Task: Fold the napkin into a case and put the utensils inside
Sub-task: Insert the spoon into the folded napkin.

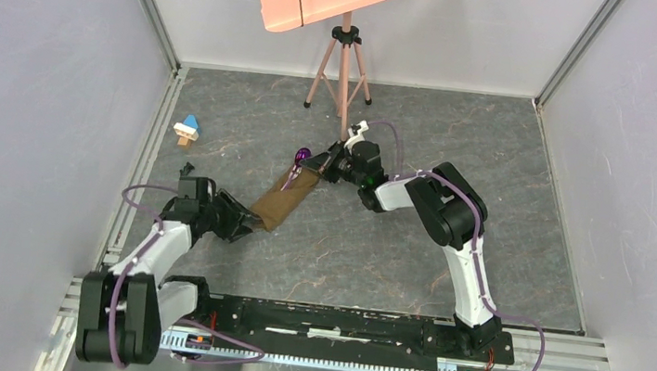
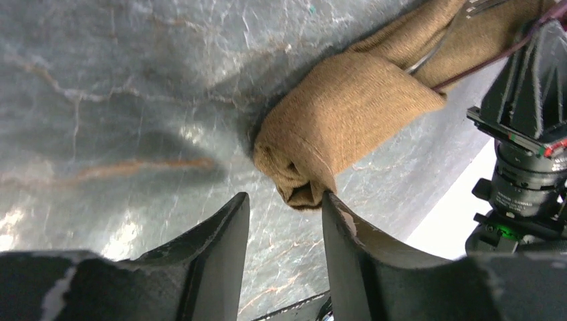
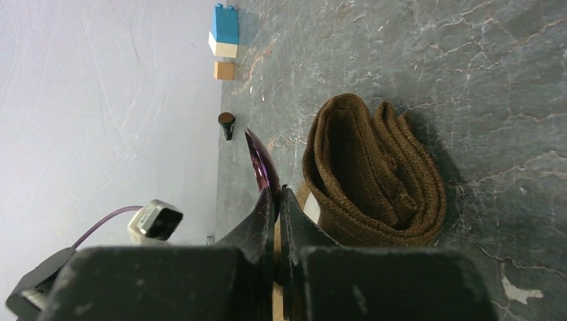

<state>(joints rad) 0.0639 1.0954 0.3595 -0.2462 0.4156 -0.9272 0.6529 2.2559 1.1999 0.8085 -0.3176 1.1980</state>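
The case (image 1: 284,201) lies between the left gripper (image 1: 250,223) and right gripper (image 1: 325,168).

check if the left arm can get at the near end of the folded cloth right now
Probably yes. The left gripper is open right at the near end of the folded cloth, with nothing between them; the right gripper sits at the far end.

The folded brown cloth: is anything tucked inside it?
The spoon pokes its purple bowl out of the case at the far end, and thin handles run under its layers. How far they reach inside is covered by cloth.
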